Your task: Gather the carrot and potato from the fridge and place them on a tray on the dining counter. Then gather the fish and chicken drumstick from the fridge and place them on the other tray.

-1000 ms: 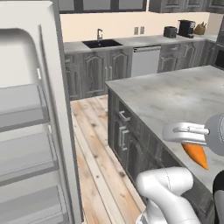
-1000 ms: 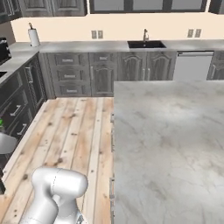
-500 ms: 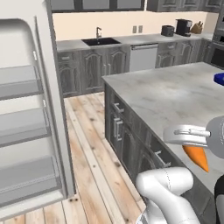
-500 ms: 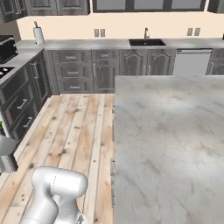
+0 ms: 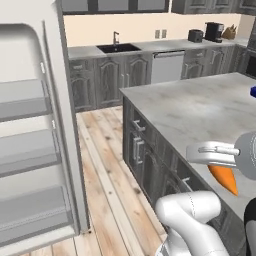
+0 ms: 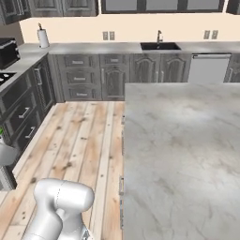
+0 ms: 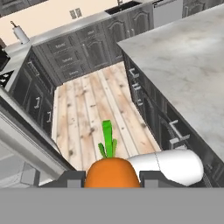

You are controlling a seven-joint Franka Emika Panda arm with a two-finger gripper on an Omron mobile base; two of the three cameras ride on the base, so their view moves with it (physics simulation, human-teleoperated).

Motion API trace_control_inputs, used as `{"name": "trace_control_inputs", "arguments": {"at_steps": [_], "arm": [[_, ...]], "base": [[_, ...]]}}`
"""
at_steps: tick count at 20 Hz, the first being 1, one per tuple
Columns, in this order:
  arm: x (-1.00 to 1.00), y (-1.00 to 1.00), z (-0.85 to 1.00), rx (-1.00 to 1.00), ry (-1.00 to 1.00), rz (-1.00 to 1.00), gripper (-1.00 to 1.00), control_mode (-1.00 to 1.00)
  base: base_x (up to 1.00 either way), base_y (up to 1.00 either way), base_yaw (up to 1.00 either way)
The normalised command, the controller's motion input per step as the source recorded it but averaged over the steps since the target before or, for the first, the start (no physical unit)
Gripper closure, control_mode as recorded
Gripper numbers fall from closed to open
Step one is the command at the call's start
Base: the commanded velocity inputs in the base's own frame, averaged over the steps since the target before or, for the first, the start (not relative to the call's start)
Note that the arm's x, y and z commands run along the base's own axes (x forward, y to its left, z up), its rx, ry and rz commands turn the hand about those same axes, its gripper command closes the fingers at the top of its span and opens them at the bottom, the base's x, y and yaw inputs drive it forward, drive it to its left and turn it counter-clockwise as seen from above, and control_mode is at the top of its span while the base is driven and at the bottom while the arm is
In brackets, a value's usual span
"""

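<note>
End effector (image 7: pixel 112 177) around carrot (image 7: pixel 112 171)

No writing, label, brand, number or sign can be read anywhere in these views.
</note>
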Motion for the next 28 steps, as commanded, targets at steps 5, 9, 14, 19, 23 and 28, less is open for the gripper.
{"name": "trace_control_inputs", "arguments": {"at_steps": [5,9,14,19,23,28], "arm": [[0.00,0.00,0.00,0.00,0.00,0.00,1.00,1.00],[0.00,0.00,0.00,0.00,0.00,0.00,1.00,1.00],[0.00,0.00,0.00,0.00,0.00,0.00,1.00,1.00],[0.00,0.00,0.00,0.00,0.00,0.00,1.00,1.00],[0.00,0.00,0.00,0.00,0.00,0.00,1.00,1.00],[0.00,0.00,0.00,0.00,0.00,0.00,1.00,1.00]], "base": [[0.87,-0.20,0.00],[0.79,-0.42,0.05],[0.75,-0.76,0.16],[0.45,-0.72,-0.06],[0.49,-0.84,-0.21],[0.25,-0.85,-0.44]]}}
